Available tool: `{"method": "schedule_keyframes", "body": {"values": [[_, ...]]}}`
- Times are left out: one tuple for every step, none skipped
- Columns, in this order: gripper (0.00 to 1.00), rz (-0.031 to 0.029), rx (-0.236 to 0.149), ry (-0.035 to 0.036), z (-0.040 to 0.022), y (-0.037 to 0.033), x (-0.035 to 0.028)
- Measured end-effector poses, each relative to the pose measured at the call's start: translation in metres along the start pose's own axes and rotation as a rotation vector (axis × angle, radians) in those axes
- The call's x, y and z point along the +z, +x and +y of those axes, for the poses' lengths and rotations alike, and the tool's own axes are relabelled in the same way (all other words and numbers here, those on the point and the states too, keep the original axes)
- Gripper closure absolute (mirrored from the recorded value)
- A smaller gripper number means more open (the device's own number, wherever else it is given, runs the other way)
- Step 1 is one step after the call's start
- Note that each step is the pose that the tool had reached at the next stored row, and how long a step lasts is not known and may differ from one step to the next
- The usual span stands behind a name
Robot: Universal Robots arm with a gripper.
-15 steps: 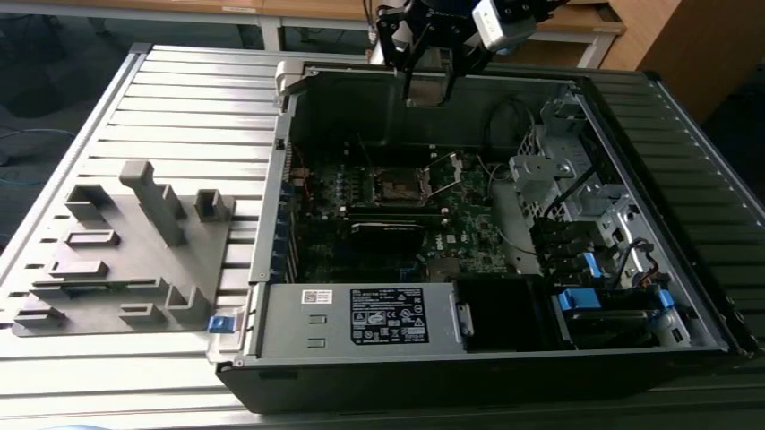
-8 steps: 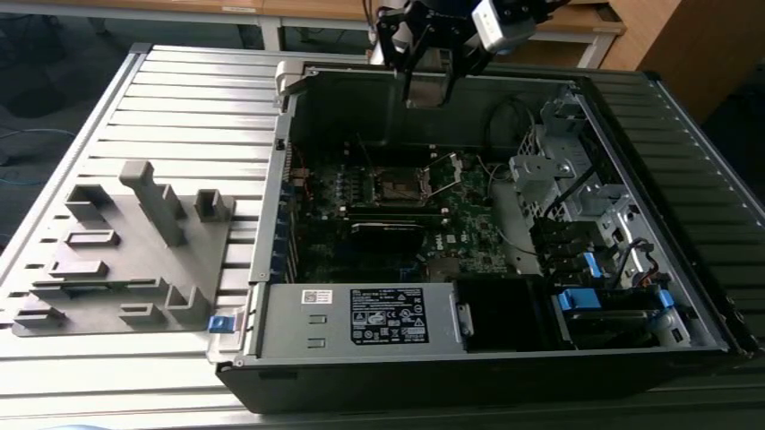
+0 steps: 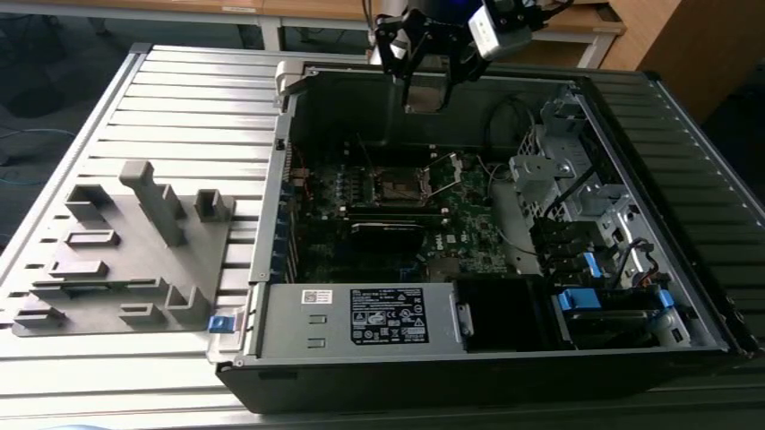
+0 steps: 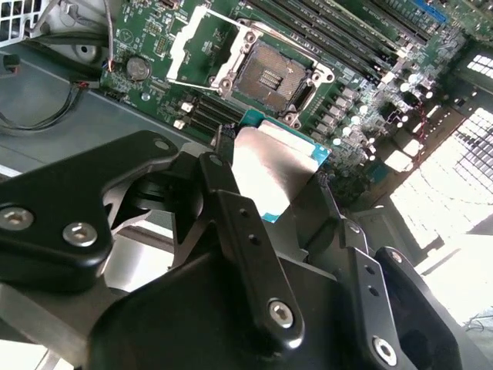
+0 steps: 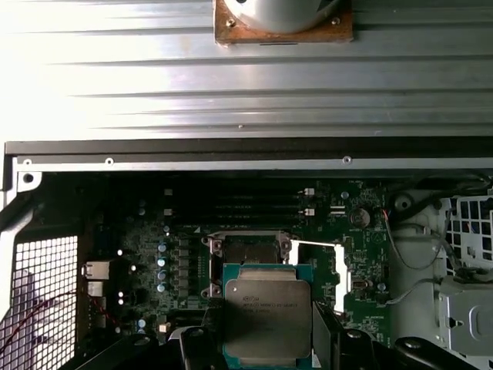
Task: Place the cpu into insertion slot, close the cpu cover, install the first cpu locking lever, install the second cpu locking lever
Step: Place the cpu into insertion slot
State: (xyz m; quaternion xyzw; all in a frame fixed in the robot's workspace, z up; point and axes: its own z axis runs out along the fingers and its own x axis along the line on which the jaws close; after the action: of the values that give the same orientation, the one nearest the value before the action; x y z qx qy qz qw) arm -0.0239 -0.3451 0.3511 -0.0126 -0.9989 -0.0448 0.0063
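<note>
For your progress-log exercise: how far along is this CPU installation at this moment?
Done: nothing yet; the insertion slot is empty. In hand: the gripper is shut on the cpu, held above the board and apart from the slot. Left: seating the cpu, then closing and locking the cpu cover, which stands open beside the slot.

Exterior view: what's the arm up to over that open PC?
The gripper holds the cpu by its edges above the open computer case, over the motherboard. The socket below is empty and the cpu cover stands swung open, so the chip is not seated yet.
</note>
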Motion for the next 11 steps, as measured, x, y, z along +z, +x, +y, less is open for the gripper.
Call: {"method": "schedule_keyframes", "body": {"values": [[0.46,0.0000,0.000,0.0002,0.0000,0.0000,0.0000],[0.46,0.0000,0.000,0.0002,0.0000,0.0000,0.0000],[0.46,-0.0003,0.000,-0.0003,-0.0001,0.0002,0.0007],[0.46,-0.0009,0.000,-0.0004,-0.0002,0.0004,0.0020],[0.46,-0.0018,0.000,-0.0003,-0.0004,0.0006,0.0036],[0.46,-0.0024,0.000,-0.0002,-0.0005,0.0007,0.0053],[0.46,-0.0032,0.000,-0.0001,-0.0007,0.0009,0.0069],[0.46,-0.0043,0.000,-0.0002,-0.0008,0.0012,0.0086],[0.46,-0.0054,0.000,-0.0003,-0.0010,0.0016,0.0103],[0.46,-0.0061,-0.001,-0.0003,-0.0011,0.0017,0.0121],[0.46,-0.0069,-0.001,-0.0004,-0.0013,0.0020,0.0139]]}}
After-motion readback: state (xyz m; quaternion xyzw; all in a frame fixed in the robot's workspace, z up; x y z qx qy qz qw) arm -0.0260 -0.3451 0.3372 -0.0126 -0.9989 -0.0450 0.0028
